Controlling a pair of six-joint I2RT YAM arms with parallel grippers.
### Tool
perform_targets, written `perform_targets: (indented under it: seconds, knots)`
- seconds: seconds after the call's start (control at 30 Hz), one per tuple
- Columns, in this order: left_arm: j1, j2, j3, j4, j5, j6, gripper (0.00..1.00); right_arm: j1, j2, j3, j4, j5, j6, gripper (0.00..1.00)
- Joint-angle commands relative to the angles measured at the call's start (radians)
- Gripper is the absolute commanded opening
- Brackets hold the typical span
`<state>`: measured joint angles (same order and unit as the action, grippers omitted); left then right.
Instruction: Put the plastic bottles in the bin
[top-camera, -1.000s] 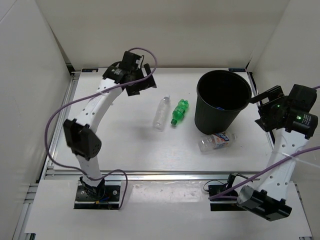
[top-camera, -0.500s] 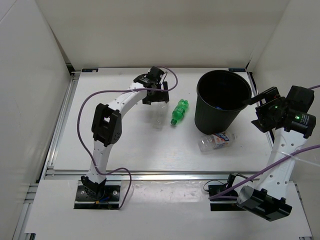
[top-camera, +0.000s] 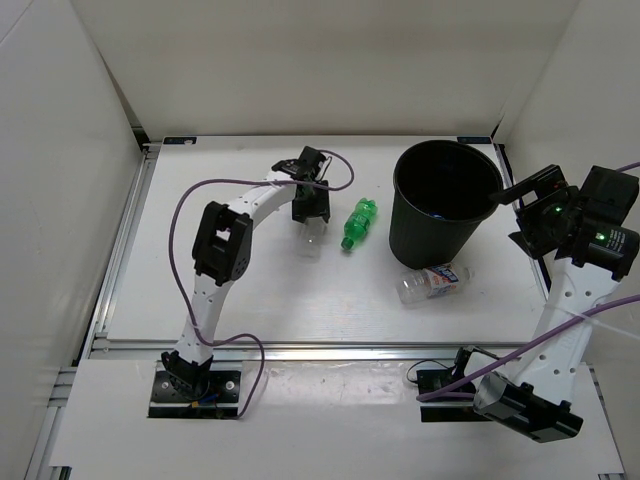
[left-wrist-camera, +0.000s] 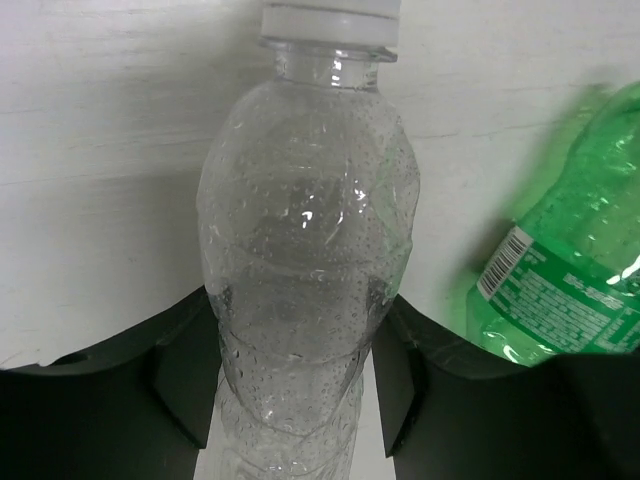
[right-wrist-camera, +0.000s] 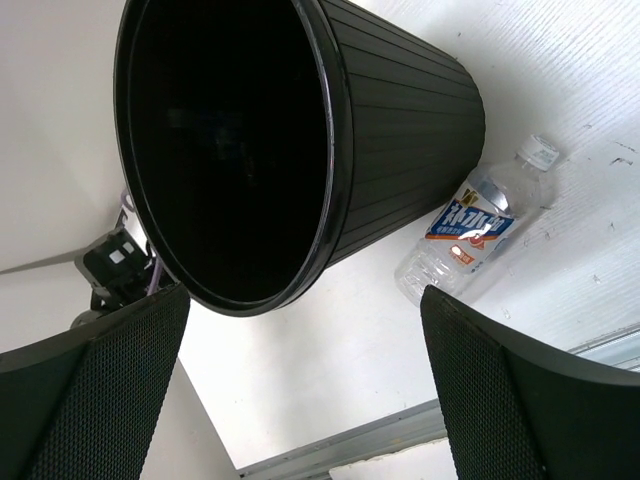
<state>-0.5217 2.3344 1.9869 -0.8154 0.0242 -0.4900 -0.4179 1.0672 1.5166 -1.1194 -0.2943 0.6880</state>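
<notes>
The clear plain bottle (left-wrist-camera: 305, 230) lies on the white table, cap pointing away from the left wrist camera. My left gripper (left-wrist-camera: 295, 345) is shut on its body, a black finger (left-wrist-camera: 190, 370) pressed against each side. From above, that gripper (top-camera: 312, 205) covers the bottle's far half and only the near end (top-camera: 311, 241) shows. The green bottle (top-camera: 358, 222) (left-wrist-camera: 570, 270) lies just right of it. The black bin (top-camera: 440, 235) (right-wrist-camera: 400, 130) stands upright at back right. A blue-and-white labelled bottle (top-camera: 433, 282) (right-wrist-camera: 475, 225) lies at its foot. My right gripper (top-camera: 524, 212) (right-wrist-camera: 300, 310) hangs open beside the bin, holding nothing.
White enclosure walls stand close on the left, back and right. A metal rail (top-camera: 330, 348) runs along the table's near edge. A purple cable (top-camera: 200, 190) loops over the left arm.
My left arm swung from the back left over to the clear bottle, came down and shut its jaws on it. The right arm has barely shifted.
</notes>
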Motion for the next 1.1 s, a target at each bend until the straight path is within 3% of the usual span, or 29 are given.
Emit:
perform_targets:
  seconds: [0.0,0.13,0.23,0.43,0.5,0.53,0.7,0.83,0.87,1.07]
  knots:
    - [0.035,-0.073,0.049,-0.011,0.011,-0.034,0.54,-0.002,-0.003,0.01,0.01,-0.003,-0.018,1.0]
    - [0.08,-0.205,0.239,0.007,-0.041,-0.139,0.54,-0.002,-0.023,-0.016,0.01,-0.003,-0.008,1.0]
    - [0.071,-0.311,0.322,0.216,-0.004,-0.176,0.54,-0.002,-0.041,-0.055,0.019,-0.012,-0.008,1.0]
    - [-0.061,-0.104,0.702,0.496,0.218,-0.298,0.52,-0.002,-0.061,-0.078,0.02,-0.045,0.001,1.0]
    - [-0.13,-0.113,0.655,0.636,0.218,-0.298,0.52,-0.002,-0.072,-0.068,0.02,-0.045,-0.008,1.0]
    - [-0.152,-0.127,0.553,0.681,0.218,-0.298,0.52,-0.002,-0.081,-0.052,0.02,-0.045,-0.008,1.0]
    - [-0.279,-0.033,0.629,0.734,0.212,-0.254,0.56,-0.002,-0.105,0.011,-0.029,-0.016,-0.06,1.0]
    - [-0.334,-0.055,0.55,0.743,0.212,-0.19,0.74,-0.002,-0.124,0.022,-0.051,0.018,-0.083,1.0]
    - [-0.334,-0.07,0.538,0.743,0.198,-0.167,1.0,-0.002,-0.134,0.022,-0.06,0.018,-0.084,1.0]
    - [-0.227,-0.254,0.427,0.711,0.086,-0.076,1.0,-0.002,-0.145,0.013,-0.085,0.061,-0.073,1.0]
